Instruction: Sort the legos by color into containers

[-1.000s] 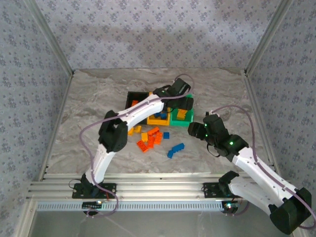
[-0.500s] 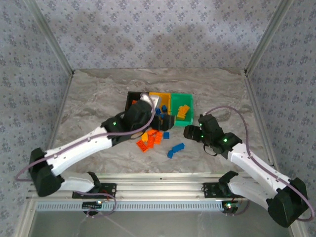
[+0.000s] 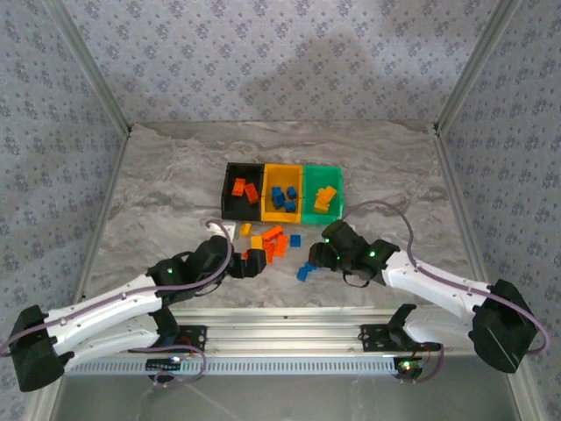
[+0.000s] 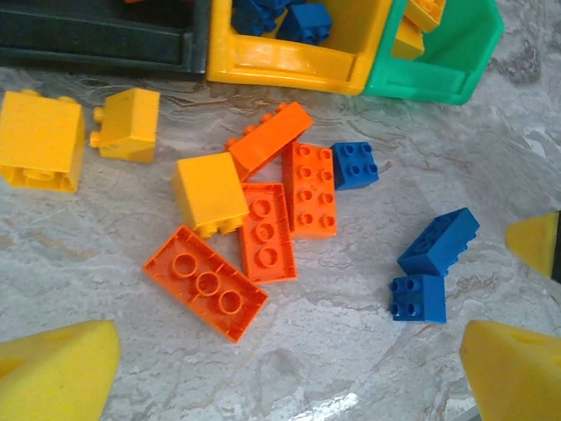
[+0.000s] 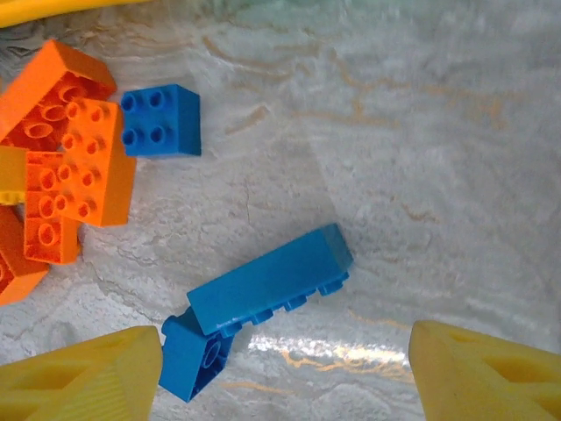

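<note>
nearest the arm bases, on the near side of the row of bins (image 3: pixel 282 216), the left hand (image 3: pixel 254 264) hangs low over the counter (image 3: pixel 149 202), its foam pads (image 4: pixel 54 368) spread wide with nothing between them. the right hand (image 3: pixel 321 256), also short of the bins, is spread and empty too. it straddles a long blue brick (image 5: pixel 267 281) that rests against a smaller blue brick (image 5: pixel 195 358).

closer to the bins lies the loose pile (image 4: pixel 263 232): orange bricks overlapping, a yellow brick (image 4: pixel 209 191) leaning on them, and a blue square brick (image 4: pixel 355 164) touching their edge. two more yellow bricks (image 4: pixel 42 140) sit just in front of the black bin (image 4: pixel 105 53).

the black bin holds red-orange pieces, the yellow bin (image 4: pixel 280 70) blue ones, and the green bin (image 4: pixel 438 74) yellow-orange ones.

these bricks look light, rigid and slick-sided, so one could skate or twist out of a pinch. i would take the long blue one across its narrow width, on the flat side walls near mid-length, not over the studs.
</note>
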Motion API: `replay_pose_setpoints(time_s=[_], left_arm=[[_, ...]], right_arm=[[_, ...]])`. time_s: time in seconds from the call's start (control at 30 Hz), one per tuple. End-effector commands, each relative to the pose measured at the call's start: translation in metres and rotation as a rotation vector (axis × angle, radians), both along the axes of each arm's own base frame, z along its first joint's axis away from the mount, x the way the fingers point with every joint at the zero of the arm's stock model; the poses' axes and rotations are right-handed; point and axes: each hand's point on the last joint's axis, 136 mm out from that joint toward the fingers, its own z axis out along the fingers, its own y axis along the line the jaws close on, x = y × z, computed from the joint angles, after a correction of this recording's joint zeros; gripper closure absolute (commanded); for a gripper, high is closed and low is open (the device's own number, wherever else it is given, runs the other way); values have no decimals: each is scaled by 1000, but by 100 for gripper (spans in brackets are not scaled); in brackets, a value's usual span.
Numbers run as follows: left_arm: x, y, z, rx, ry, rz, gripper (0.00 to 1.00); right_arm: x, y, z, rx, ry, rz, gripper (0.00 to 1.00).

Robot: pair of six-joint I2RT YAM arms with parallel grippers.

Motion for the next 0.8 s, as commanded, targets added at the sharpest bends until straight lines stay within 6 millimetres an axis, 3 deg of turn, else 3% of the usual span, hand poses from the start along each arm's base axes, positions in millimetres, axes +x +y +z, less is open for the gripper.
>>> replay_pose_setpoints(time_s=[0.0,0.2,0.47,0.77], left_arm=[[2,12,1,-16,-14,65,0],[1,23,0,3,-33,85,1],[-1,34,-4,-62,-74,117,0],[-1,39,-3,-53,-102,116,0]], right_arm=[[1,-7,-11,22,26,-191,25],[10,-1,-18,104,52,-353,26],[17,13,-28,96,120,-383,28],[-1,10,-53,46,230,-384,55]])
